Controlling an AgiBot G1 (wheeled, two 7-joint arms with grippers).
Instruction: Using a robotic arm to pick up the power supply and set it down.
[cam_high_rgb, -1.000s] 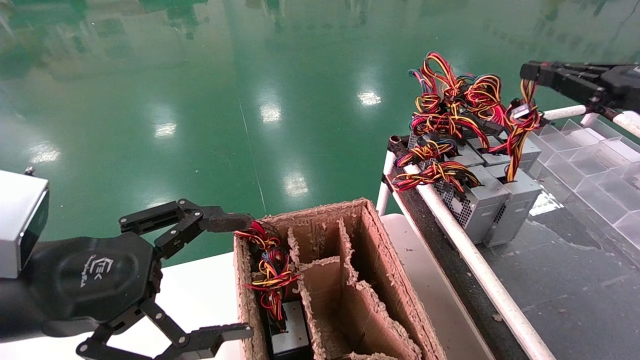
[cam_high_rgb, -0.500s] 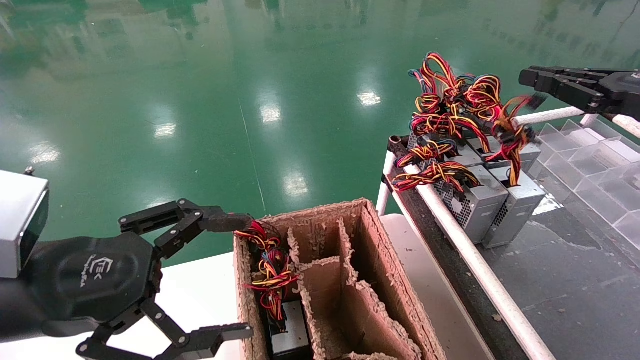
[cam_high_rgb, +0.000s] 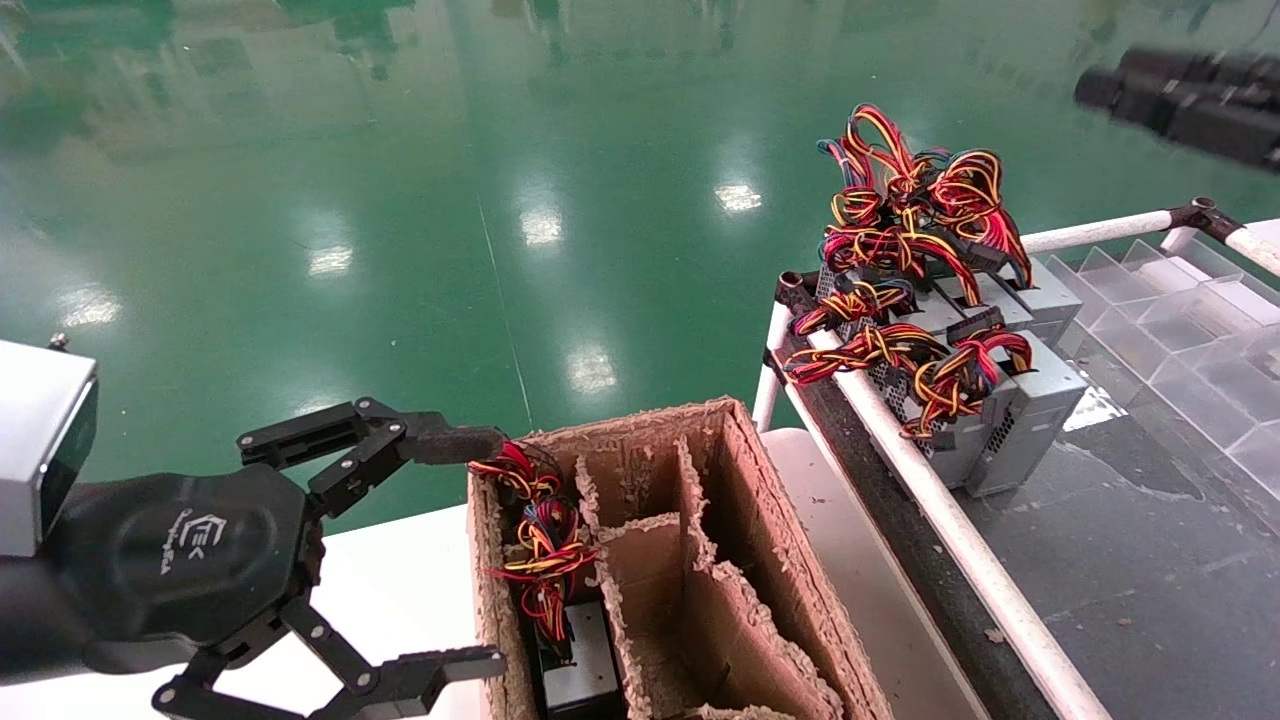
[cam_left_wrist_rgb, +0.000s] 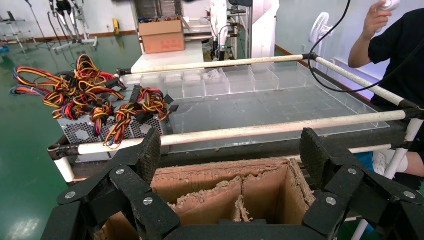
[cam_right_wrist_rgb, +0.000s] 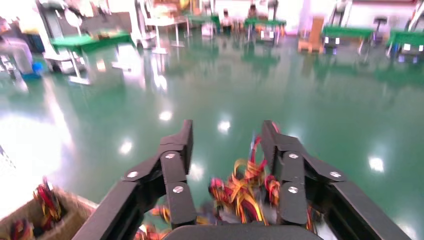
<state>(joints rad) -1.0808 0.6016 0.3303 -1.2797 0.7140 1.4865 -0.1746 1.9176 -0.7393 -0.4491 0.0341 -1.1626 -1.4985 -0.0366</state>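
The right gripper (cam_high_rgb: 1180, 95) is up in the air past the far corner of the rack, fingers (cam_right_wrist_rgb: 178, 150) spread apart with nothing between them. The power supply (cam_high_rgb: 1035, 415) sits on the dark belt (cam_high_rgb: 1150, 570) at the near end of a cluster of similar boxes, just behind the white rail (cam_high_rgb: 950, 530). Its long side runs from the rail back toward the clear trays (cam_high_rgb: 1190, 310), with the perforated end facing the rail. Its bundle of red, yellow and black wires (cam_high_rgb: 960, 375) flops over the top toward the rail. The left gripper (cam_high_rgb: 420, 550) hangs wide open beside the cardboard box (cam_high_rgb: 720, 560), holding nothing.
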